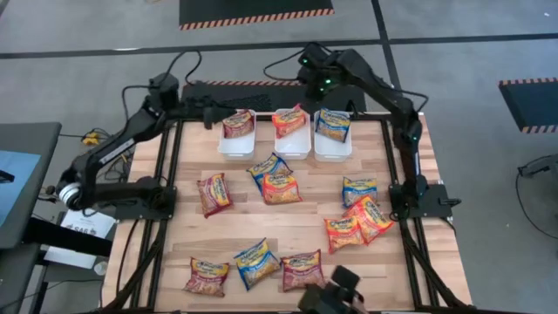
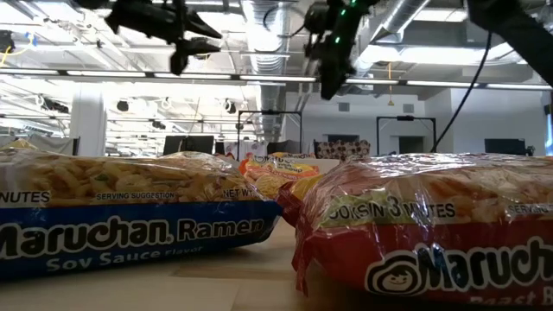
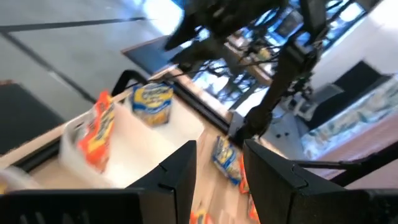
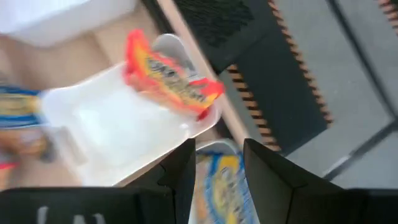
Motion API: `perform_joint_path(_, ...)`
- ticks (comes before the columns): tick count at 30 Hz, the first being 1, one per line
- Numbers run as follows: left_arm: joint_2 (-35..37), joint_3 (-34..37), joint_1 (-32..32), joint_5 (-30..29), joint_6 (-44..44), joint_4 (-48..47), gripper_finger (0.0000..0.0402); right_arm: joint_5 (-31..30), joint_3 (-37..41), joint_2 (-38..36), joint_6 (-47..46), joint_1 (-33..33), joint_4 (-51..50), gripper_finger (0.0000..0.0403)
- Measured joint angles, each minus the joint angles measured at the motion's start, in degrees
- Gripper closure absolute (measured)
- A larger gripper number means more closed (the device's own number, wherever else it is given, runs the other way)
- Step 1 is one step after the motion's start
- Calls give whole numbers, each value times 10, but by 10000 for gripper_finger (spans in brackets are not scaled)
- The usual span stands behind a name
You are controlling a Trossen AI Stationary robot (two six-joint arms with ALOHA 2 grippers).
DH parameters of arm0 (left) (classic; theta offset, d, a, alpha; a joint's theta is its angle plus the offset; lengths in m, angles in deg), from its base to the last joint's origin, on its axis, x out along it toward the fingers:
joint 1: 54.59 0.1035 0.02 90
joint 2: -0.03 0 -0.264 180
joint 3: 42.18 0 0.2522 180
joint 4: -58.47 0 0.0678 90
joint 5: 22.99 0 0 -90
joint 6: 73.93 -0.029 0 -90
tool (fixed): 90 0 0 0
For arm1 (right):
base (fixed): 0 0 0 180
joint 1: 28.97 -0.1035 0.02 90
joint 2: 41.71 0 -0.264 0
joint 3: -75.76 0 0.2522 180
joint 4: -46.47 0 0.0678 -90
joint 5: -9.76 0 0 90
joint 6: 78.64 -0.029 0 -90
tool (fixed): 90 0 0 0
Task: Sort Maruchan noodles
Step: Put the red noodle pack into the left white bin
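Grey concrete floor [image 1: 488,52] around the wooden table [image 1: 288,231]. Dark floor mats with orange-black hazard-striped edges: one beyond the table's far edge [image 1: 255,10], one off to the side [image 1: 532,103]. Low view: open industrial ceiling with exposed ducts [image 2: 268,22], strip lights [image 2: 86,76], white column [image 2: 86,121], dark monitors [image 2: 186,144] at the back.

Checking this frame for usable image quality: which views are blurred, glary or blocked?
High view: sharp and evenly lit, all three white bins readable. Low view: two noodle packets fill the foreground and block the table; ceiling lights glare behind. Left wrist view: motion-smeared, bright windows blown out. Right wrist view: blurred, the orange packet streaked.
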Motion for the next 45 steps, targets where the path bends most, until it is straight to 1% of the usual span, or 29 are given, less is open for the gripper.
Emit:
perform_joint_path(2,27,0,-2,-17,-20,-54,281,17,0,-18,-21,-2,-22,244)
perform_joint_path(4,50,0,-8,-32,-38,-105,281,46,0,-33,-44,-7,-41,244)
perform_joint_path(9,91,0,-31,-39,-60,-200,281,145,0,-74,-87,-34,-104,244)
perform_joint_path(11,101,0,-49,-39,-71,-239,281,176,6,-87,-100,-54,-104,244)
perform_joint_path(15,110,0,-100,-39,-87,-304,281,230,55,-130,-120,-113,-106,244)
perform_joint_path(18,110,0,-144,-40,-88,-331,281,232,121,-159,-153,-168,-102,244)
perform_joint_path(21,110,0,-181,-48,-94,-336,281,231,197,-188,-208,-223,-73,244)
perform_joint_path(27,109,0,-235,-58,-85,-340,281,231,353,-246,-342,-326,46,244)
perform_joint_path(33,109,0,-271,-83,-60,-340,281,229,480,-285,-470,-422,170,244)
perform_joint_path(36,109,0,-285,-95,-46,-340,281,229,521,-290,-517,-464,218,244)
perform_joint_path(41,109,0,-309,-103,-17,-341,281,228,561,-289,-558,-523,284,243)
perform_joint_path(45,109,0,-326,-108,36,-359,281,228,592,-289,-581,-558,373,230)
